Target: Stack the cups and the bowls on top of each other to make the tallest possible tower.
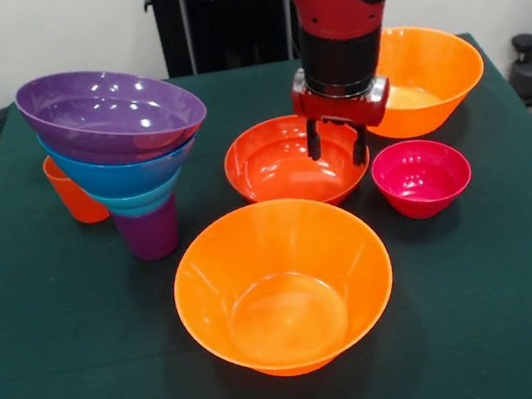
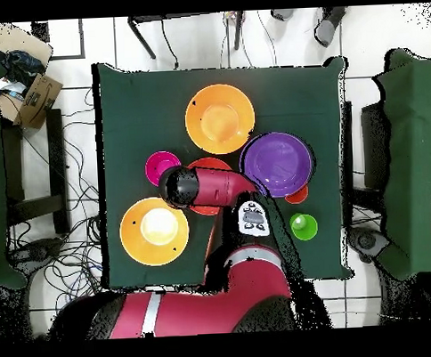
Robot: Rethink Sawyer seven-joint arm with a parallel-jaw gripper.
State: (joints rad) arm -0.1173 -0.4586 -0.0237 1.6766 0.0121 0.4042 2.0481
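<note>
Gripper (image 1: 337,148) over the shallow red-orange plastic bowl (image 1: 285,161); tower (image 1: 122,151) standing at the left of the front view.

Nearest the front camera, a large glossy orange plastic bowl (image 1: 282,283) sits upright on the green tablecloth (image 1: 71,372). Behind it, the small tapered purple plastic tumbler (image 1: 150,233) carries the stack: a small teal-blue bowl (image 1: 139,199), a large blue bowl (image 1: 125,173) and a large purple bowl (image 1: 111,113) nested above, leaning slightly. The small magenta bowl (image 1: 421,177) stands to the right, apart from the others. The gripper's two dark fingers (image 1: 314,139) are spread apart, empty, hanging inside the shallow bowl. The orange tumbler (image 1: 73,195) stands behind the tower. A second large orange bowl (image 1: 424,78) lies farthest back, partly hidden by the arm (image 1: 337,6). The overhead view shows a green tumbler (image 2: 302,225) near the tower.
</note>
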